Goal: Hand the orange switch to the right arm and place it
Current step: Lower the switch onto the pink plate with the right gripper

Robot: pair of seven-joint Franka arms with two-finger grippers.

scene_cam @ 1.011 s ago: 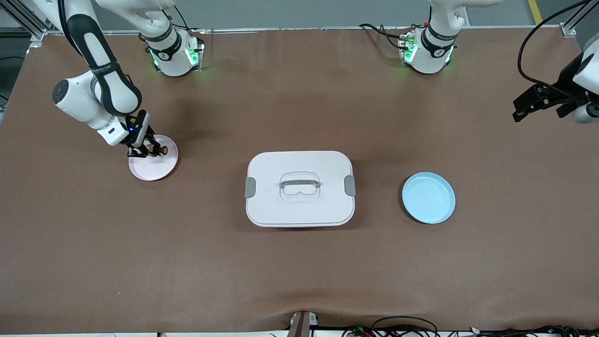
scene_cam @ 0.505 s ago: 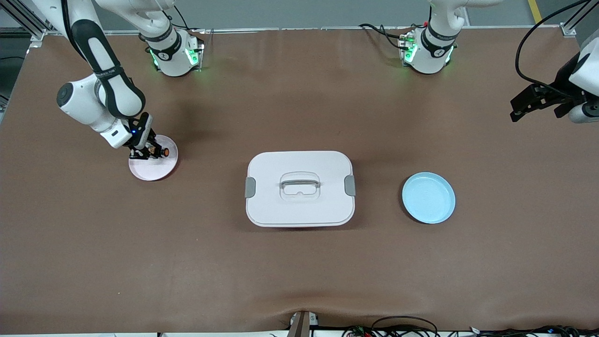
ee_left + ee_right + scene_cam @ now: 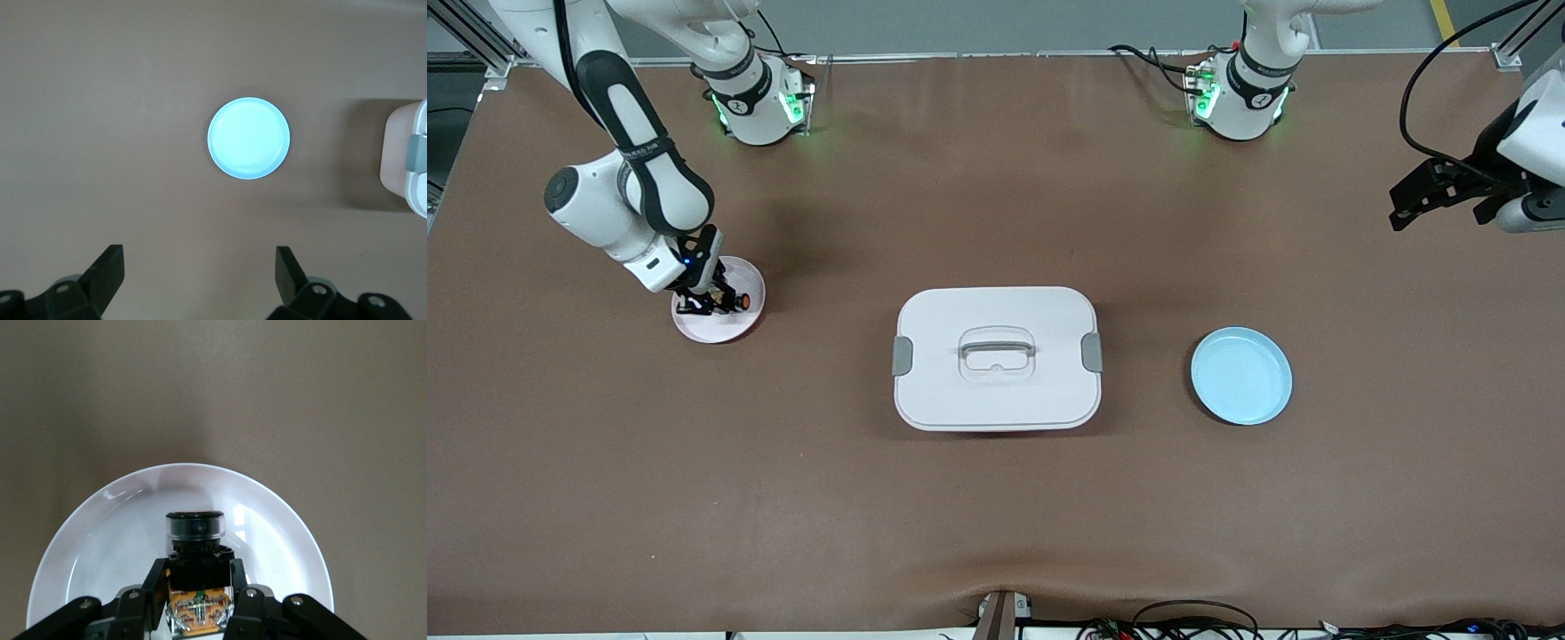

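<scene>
We find the right arm's black two-finger gripper [image 3: 710, 303] at the left of the front view, lowered over the small round pale pink plate [image 3: 734, 327] that sits on the brown tabletop [image 3: 996, 498] toward the right arm's end. Its fingers [image 3: 157, 583] are clenched on the orange switch [image 3: 734, 302], a tiny black stubby push-button with a round orange cap; in the right wrist view the switch [image 3: 194, 570] sits low in the centre of the frame, gripped on both sides of its black body, with the pink plate [image 3: 280, 540] directly beneath it. We cannot tell from either view whether the switch touches the plate. The left arm's black two-finger gripper [image 3: 1436, 191] waits at the upper right edge of the front view, over bare tabletop at the left arm's end; in the left wrist view its fingers [image 3: 107, 270] stand spread well apart at the bottom of the frame and grasp nothing. The round light blue plate [image 3: 1241, 375] lies at right of centre in the front view, with nothing on it. The white rectangular lidded container with grey side clips and a grey handle [image 3: 996, 357] rests at the centre of the frame, between the two plates and well apart from each.
</scene>
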